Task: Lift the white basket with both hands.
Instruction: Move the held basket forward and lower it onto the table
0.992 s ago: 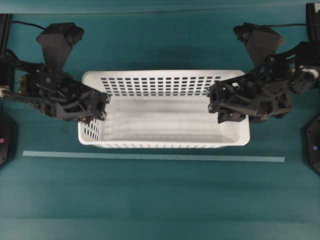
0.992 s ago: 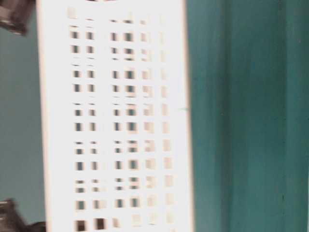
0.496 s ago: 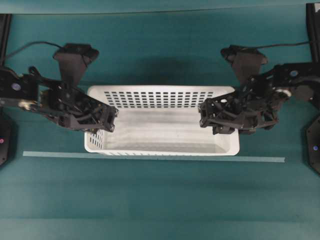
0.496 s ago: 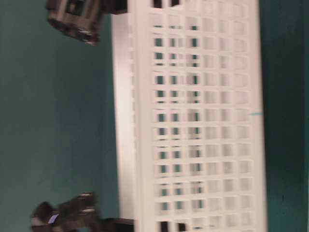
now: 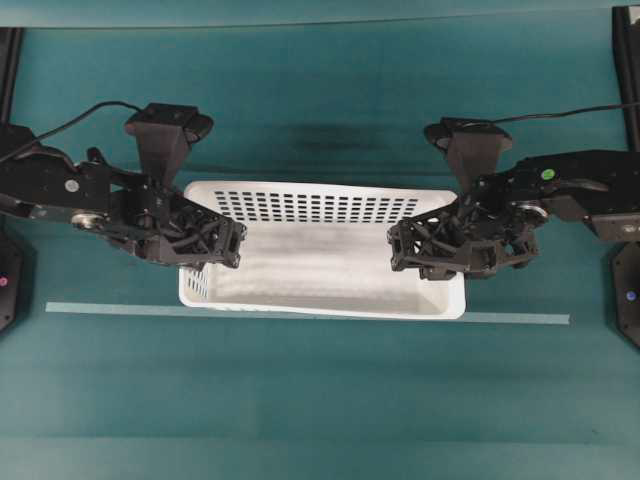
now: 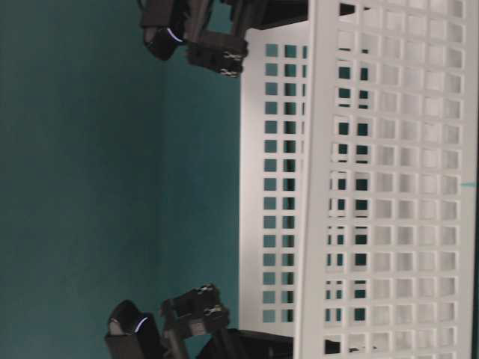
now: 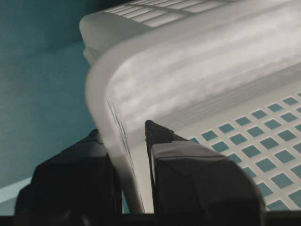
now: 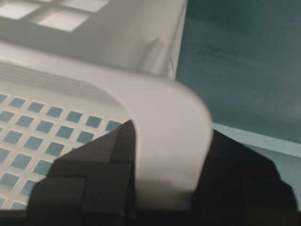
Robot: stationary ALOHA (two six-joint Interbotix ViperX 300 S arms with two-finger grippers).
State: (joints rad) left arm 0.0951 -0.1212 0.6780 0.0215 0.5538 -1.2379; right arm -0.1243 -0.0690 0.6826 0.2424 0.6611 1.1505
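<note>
The white basket (image 5: 330, 270) rests between my two grippers on the teal table, with nothing on its floor. My left gripper (image 5: 226, 248) is shut on the rim of the basket's left short wall, one finger outside and one inside (image 7: 123, 131). My right gripper (image 5: 404, 250) is shut on the rim of the right short wall, and the rolled rim (image 8: 160, 99) fills the gap between its fingers (image 8: 165, 141). The table-level view, turned on its side, shows the perforated long wall (image 6: 374, 187) with a black gripper at each end.
A pale tape line (image 5: 130, 309) runs across the table just in front of the basket, whose near right corner overlaps it. Black arm bases stand at the far left (image 5: 10, 285) and far right (image 5: 628, 295) edges.
The basket and both grippers have gone down towards the table: it looks smaller from overhead and has slid towards the table side in the table-level view. Both arms moved down with it.
</note>
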